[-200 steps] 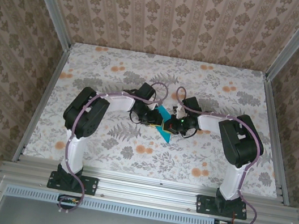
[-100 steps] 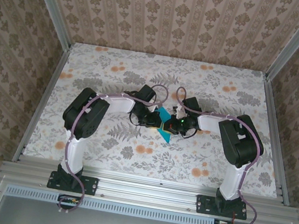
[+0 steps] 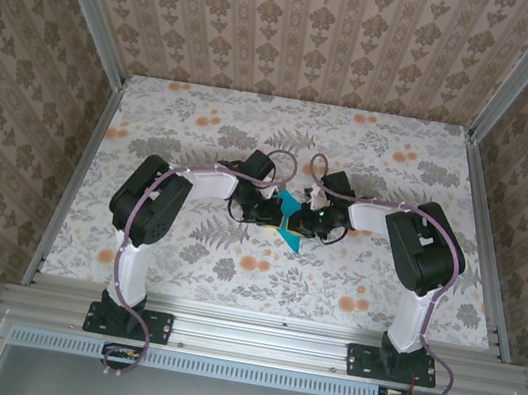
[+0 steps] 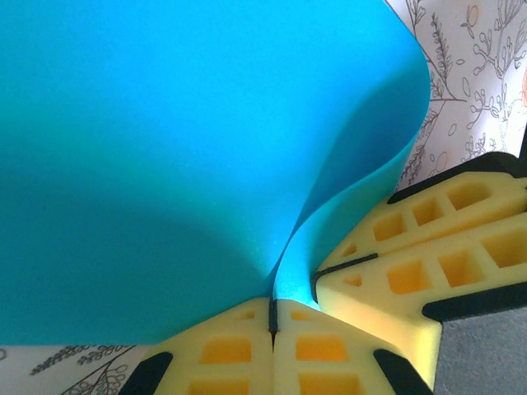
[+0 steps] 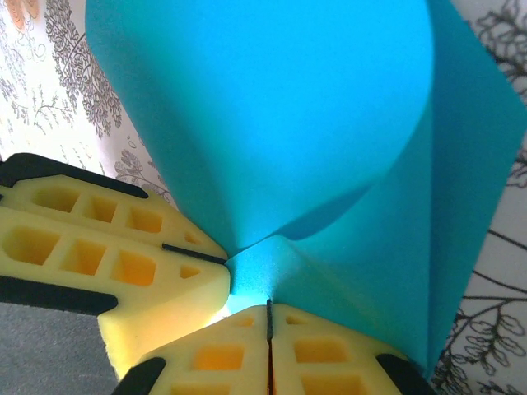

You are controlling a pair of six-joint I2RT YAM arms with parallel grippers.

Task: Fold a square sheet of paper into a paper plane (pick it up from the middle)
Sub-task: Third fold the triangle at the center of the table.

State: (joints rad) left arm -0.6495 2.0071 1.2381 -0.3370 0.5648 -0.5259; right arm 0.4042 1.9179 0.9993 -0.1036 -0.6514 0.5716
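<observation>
- Left arm [image 3: 148, 204] has eased slightly toward the near edge of the table [image 3: 182, 265] since a second ago, and its jaws have closed down. Right arm [image 3: 423, 247] and the paper look unmoved.
- square sheet of paper [image 3: 290, 201]: plain teal-blue, at the table's centre, caught between both grippers.
- Top view: the visible teal reads as a narrow diamond. Long axis runs far-to-near across the table, lower corner pointing at the table's near edge, slightly right of centre.
- left gripper [image 4: 272, 311]: just left of table centre. Yellow pads [image 4: 247, 322] are pressed flush together, jaws clamped on the sheet's edge, which runs straight into the seam.
- right gripper [image 5: 269, 313]: just right of table centre, jaws likewise pinched tight on the paper. A small puckered fold sits right at the seam.
- Gripper tips are almost touching: in each wrist view the other one's yellow fingers sit just beside the pinch point.
- Sheet isn't flat; it balloons away from the pinch in a smooth curve. One flank curls over in the left wrist view, and a straighter bend line runs down the right flank in the right wrist view.
- Floral table top shows past the sheet's edges. Can't tell whether the lower corner touches the table.
</observation>
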